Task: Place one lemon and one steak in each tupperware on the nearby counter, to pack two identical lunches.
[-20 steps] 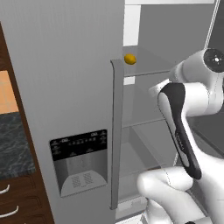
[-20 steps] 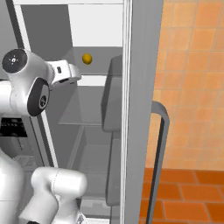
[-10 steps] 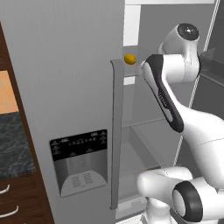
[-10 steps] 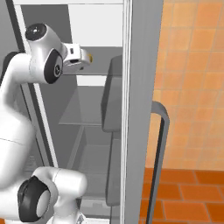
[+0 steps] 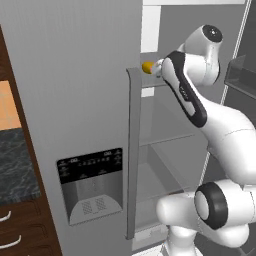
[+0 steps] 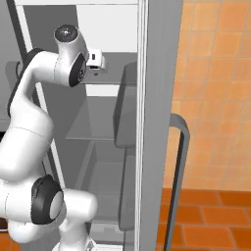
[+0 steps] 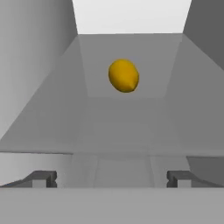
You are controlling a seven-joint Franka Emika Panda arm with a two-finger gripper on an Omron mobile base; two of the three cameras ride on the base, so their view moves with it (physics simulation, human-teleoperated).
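1. The lemon (image 7: 124,75) is a smooth, yellow-orange oval lying on a pale translucent shelf (image 7: 127,127) in the open grey fridge (image 5: 75,100).
2. The claw (image 7: 112,178) is spread wide and empty, its dark blocky tips low in the hand view.
3. The lemon sits ahead of the claw, centred between the tips, not touching.

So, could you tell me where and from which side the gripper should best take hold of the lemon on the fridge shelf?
Probably across the lemon's narrow middle, coming straight in from the shelf's open front. In the hand view it lies alone on the shelf, ahead of the open gripper and roughly centred between its fingertips. Its oval body is shorter across than along, so the middle should fit the jaws best.
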